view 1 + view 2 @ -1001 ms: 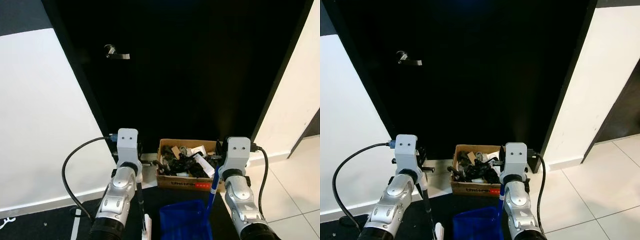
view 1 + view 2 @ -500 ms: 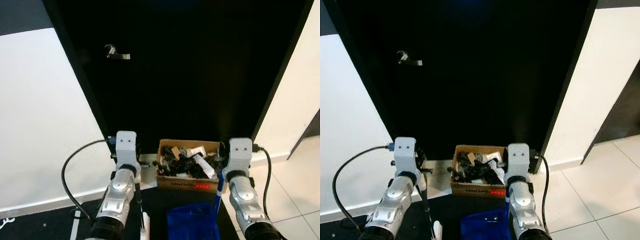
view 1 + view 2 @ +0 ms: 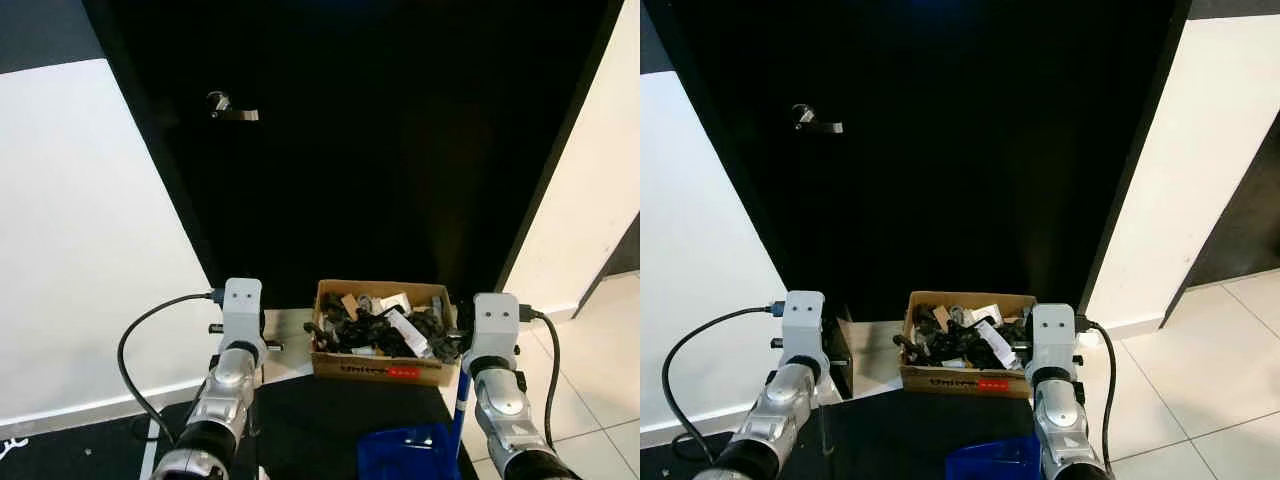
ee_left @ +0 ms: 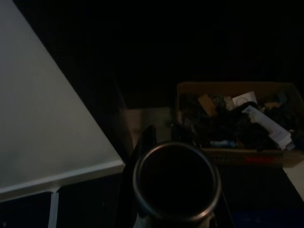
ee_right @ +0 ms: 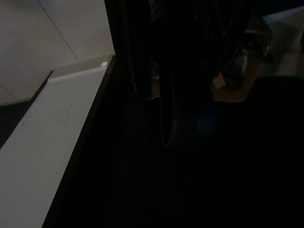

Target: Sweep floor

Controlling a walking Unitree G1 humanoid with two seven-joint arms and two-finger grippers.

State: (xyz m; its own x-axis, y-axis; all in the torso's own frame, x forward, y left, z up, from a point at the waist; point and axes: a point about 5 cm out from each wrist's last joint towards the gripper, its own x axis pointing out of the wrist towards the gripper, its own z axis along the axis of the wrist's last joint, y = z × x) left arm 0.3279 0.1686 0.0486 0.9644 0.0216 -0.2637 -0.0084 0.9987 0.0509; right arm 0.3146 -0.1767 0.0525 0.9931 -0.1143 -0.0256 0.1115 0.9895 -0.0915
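A blue dustpan [image 3: 405,455] hangs low in front of me, at the bottom edge of the left eye view. Its blue handle [image 3: 460,412] rises to my right gripper [image 3: 463,378], which is shut on it just beside the silver right wrist [image 3: 497,325]. My left gripper [image 4: 164,134] is shut on a metal broom handle [image 4: 175,180], seen end-on as a round tube in the left wrist view. The dark shaft [image 3: 825,440] drops below the left wrist [image 3: 242,305]. The right wrist view is very dark, and shows dark fingers [image 5: 142,71], a white wall and pale tiles at left, and a bit of the box.
A cardboard box [image 3: 378,368] full of black cables and parts stands against a black door [image 3: 380,150] with a lever handle [image 3: 232,108]. White walls [image 3: 80,250] flank the door. A dark mat [image 3: 320,425] lies underfoot, with pale tiles [image 3: 600,390] to the right.
Both arms have spread apart and come lower. The dustpan and its handle have moved right and down in view; the broom shaft has moved left. The box and door stay put.
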